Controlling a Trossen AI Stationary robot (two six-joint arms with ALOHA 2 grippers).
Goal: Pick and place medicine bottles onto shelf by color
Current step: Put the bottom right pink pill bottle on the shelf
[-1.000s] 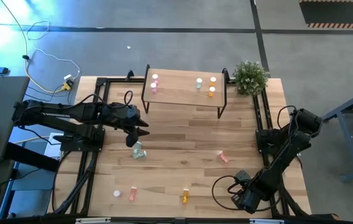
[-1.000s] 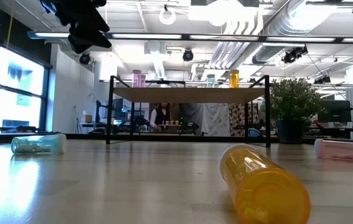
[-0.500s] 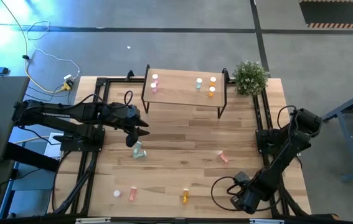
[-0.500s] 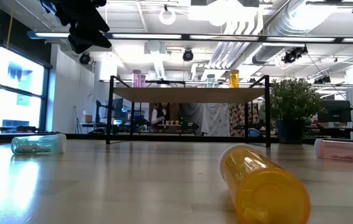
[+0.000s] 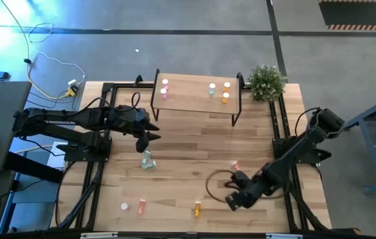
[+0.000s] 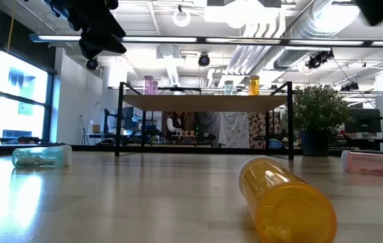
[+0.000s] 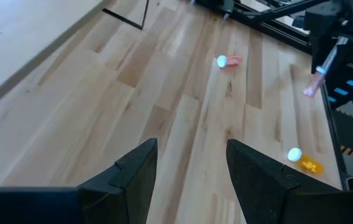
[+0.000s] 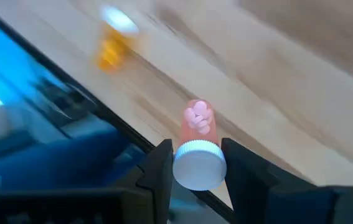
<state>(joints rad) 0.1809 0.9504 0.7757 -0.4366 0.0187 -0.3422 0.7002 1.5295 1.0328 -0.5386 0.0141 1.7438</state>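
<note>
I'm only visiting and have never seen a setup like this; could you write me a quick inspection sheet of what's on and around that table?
Surface: light wood-plank table.
Job's things: shelf at the far edge holds five upright bottles; two green bottles, salmon bottle, orange bottle and pink bottle lie on the table.
Clutter: a loose white cap beside the pink bottle.
Grippers: left gripper open above the green bottles; right gripper shut on a small pink bottle, near the front edge.
Cables: a black loop by the right arm; white cord on the floor.
Surroundings: potted plant at the far right corner.
</note>
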